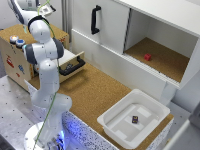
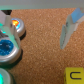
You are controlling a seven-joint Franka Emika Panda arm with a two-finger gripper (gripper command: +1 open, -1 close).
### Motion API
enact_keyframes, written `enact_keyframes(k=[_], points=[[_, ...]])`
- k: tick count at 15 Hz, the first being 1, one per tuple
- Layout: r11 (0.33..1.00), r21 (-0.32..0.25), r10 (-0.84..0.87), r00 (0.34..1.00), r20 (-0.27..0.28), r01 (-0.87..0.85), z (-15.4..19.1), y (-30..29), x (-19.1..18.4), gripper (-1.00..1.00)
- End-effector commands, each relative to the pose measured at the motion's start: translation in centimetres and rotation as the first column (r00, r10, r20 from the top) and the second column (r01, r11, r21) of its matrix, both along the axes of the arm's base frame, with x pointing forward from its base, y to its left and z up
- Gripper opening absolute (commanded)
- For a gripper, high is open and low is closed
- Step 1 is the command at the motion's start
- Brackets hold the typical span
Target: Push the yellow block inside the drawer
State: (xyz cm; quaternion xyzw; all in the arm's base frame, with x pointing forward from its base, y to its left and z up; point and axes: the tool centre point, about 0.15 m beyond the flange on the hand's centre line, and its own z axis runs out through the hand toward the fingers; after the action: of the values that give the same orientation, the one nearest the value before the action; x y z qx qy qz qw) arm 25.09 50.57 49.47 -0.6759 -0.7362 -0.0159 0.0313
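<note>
The yellow block [image 2: 75,75] shows only in the wrist view, at the picture's edge, lying on the cork-coloured top of the plywood box [image 1: 10,52]. The drawer [image 1: 70,61] of that box stands pulled out, with its black bar handle [image 1: 74,67] facing the cork table. My gripper [image 1: 46,8] is a little above the box top, behind the arm's upper links. In the wrist view one blurred finger [image 2: 67,31] hangs above the cork, apart from the block. The jaws look spread wide and hold nothing.
Round buttons [image 1: 17,40] sit on the box top and also show in the wrist view [image 2: 9,47]. A big white cabinet with a vertical black handle [image 1: 95,20] stands behind, and its open shelf holds a red block [image 1: 147,57]. A white tub [image 1: 125,127] holds a small dark object [image 1: 135,119].
</note>
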Motion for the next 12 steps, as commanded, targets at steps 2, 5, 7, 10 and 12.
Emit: enact_keyframes(k=[2,5,7,10,12], points=[[0.990,0.130,-0.066,0.998,0.025,0.062,-4.2,0.9,1.6,-1.00],[0.989,0.135,-0.060,0.998,0.026,0.056,-4.8,1.3,4.3,-1.00],[0.990,0.133,-0.059,0.998,0.032,0.054,-4.4,1.1,5.8,-1.00],[0.994,0.102,-0.039,0.998,0.048,0.034,-4.0,0.2,7.0,-1.00],[0.996,0.089,-0.032,0.998,0.046,0.028,-3.9,-0.7,7.0,-1.00]])
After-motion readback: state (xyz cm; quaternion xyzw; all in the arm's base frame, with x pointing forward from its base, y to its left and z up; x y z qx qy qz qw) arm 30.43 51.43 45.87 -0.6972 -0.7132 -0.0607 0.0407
